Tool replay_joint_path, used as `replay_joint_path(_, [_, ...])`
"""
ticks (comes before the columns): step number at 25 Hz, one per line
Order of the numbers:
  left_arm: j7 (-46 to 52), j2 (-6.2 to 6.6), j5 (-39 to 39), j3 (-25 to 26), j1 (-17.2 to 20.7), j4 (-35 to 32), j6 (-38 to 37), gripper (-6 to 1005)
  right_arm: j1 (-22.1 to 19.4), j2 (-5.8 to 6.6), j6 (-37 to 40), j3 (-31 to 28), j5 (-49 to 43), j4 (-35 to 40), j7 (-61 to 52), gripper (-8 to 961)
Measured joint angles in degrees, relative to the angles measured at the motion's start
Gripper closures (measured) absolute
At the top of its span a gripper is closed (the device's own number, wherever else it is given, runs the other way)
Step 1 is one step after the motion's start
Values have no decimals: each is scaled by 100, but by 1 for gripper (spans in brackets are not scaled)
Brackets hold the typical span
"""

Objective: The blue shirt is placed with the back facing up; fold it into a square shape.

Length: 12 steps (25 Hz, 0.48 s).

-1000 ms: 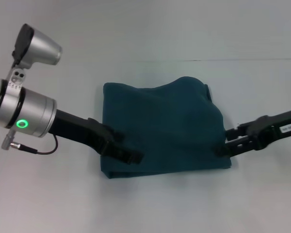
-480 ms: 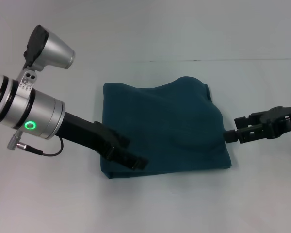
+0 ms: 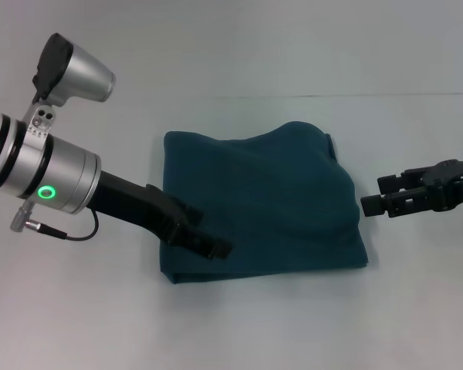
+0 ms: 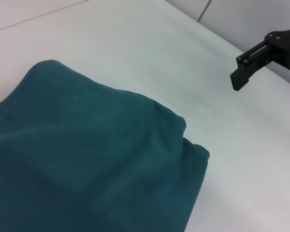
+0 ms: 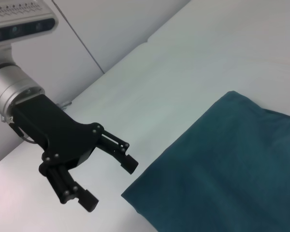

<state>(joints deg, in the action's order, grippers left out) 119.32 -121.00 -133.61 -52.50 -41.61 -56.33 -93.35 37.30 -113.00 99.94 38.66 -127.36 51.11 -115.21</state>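
Folding looks finished: dark teal-blue soft fabric shirt lies roughly square; left gripper, spread and empty, and right gripper, also spread and empty, should withdraw.

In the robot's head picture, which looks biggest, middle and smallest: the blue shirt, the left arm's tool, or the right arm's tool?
1. The folded dark teal-blue fabric shirt looks by far the biggest.
2. The black left tool, though it is nearer the camera, so this is unsure.
3. The black right tool, partly cut off by the picture's edge.
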Motion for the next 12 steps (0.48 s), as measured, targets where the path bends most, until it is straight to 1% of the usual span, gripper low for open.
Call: replay_joint_path(12, [46, -19, 3, -73, -24, -38, -36, 53, -21, 15, -24, -17, 1, -7, 32, 36])
